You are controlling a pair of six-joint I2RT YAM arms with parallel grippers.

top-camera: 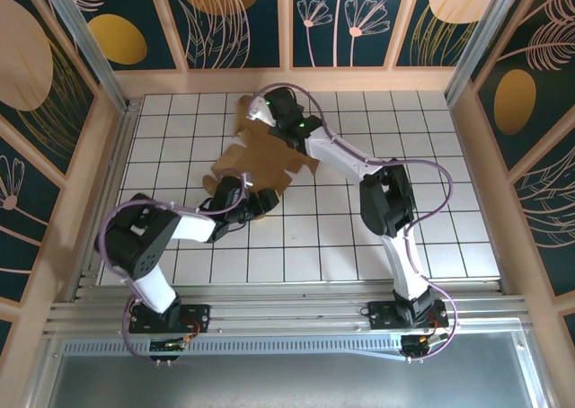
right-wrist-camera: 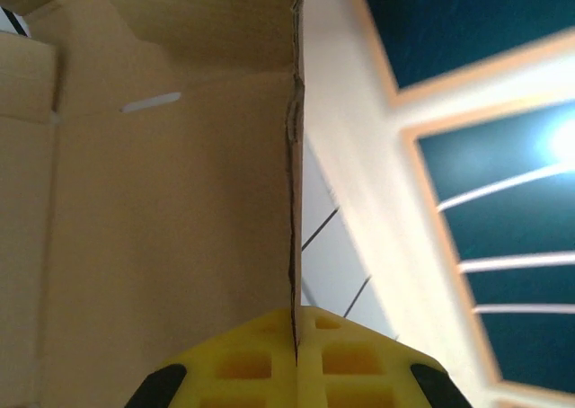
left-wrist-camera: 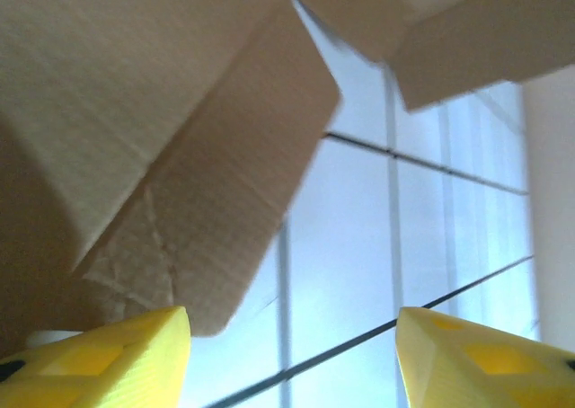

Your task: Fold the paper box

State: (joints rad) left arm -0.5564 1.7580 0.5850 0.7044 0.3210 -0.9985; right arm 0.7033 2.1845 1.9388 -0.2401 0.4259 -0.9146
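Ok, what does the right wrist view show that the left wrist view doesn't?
Right wrist: the right claw shut on an edge of the box, plus a slot in its panel. Left wrist: the left claw open and empty, a loose flap just ahead. Both: brown cardboard and the tiled table.

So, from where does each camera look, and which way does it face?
Top external: above, behind the bases, facing down on table, paper box, left arm, right arm.
Left wrist: low over the tiles, facing a box flap; left end effector open.
Right wrist: along a box edge toward the wall; right end effector shut on it.
All share the box.
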